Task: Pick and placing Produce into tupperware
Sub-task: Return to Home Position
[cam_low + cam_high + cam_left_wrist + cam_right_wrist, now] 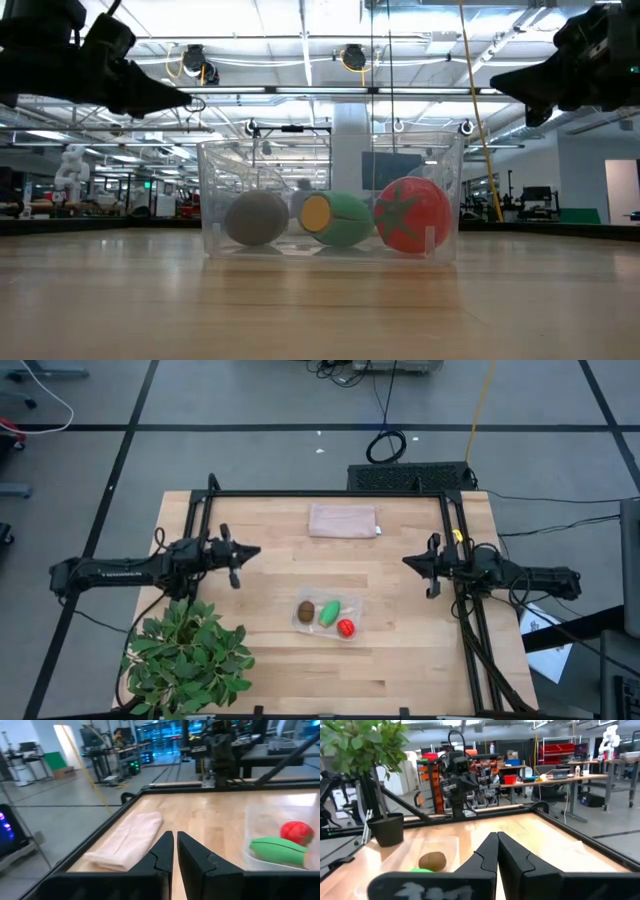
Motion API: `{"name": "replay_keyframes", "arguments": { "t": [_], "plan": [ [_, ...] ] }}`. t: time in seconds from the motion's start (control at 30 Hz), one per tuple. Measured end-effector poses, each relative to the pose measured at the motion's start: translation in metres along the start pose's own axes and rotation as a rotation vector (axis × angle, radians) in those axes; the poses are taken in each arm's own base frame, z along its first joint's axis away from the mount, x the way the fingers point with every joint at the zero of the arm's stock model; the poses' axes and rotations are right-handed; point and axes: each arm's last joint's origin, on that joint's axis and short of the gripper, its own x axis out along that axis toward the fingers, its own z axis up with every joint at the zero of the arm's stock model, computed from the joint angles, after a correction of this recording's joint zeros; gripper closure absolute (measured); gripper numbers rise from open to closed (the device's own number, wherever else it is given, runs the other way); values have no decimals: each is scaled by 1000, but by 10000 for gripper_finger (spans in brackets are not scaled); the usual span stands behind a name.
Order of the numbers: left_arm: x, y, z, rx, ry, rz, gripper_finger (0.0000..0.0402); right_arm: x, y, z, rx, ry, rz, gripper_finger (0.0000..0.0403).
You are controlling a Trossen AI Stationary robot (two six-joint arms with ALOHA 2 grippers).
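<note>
Tupperware [354, 603], three fruits [328, 613] inside, lies between left pincer [252, 552] and right pincer [410, 561]; both raised well clear, pressed together, empty

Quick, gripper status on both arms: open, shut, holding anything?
Left gripper: closed, holding nothing.
Right gripper: closed, holding nothing.

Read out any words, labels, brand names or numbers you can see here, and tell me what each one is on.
No text can be read.
White lettering on the left arm: too small to read.
Pale marks on the base of the right gripper: blurred, unreadable.
The tupperware and the cloth: no lettering visible.
</note>
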Motion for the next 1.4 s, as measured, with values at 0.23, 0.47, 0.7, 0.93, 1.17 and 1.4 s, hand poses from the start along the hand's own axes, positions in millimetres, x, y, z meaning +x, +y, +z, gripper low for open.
{"name": "replay_keyframes", "arguments": {
  "t": [0.23, 0.47, 0.7, 0.93, 1.17, 1.4],
  "plan": [
    [-1, -3, 5, 38, -71, -133, 373, 0, 1, 0, -8, 0, 44, 403],
    [-2, -10, 6, 71, -91, -242, 373, 0, 1, -2, -12, 20, 44, 403],
    [-2, -13, 1, 80, -39, -251, 373, 0, 0, -6, -3, 60, 43, 403],
    [-5, -14, -18, 108, -68, -203, 373, 0, 0, -6, -7, 65, 43, 403],
    [-6, -15, -13, 108, -120, -245, 373, 0, 0, -6, -8, 63, 43, 403],
    [-10, -14, -6, 141, -200, -262, 373, 0, 1, -1, -21, 11, 46, 403]
  ]
}}
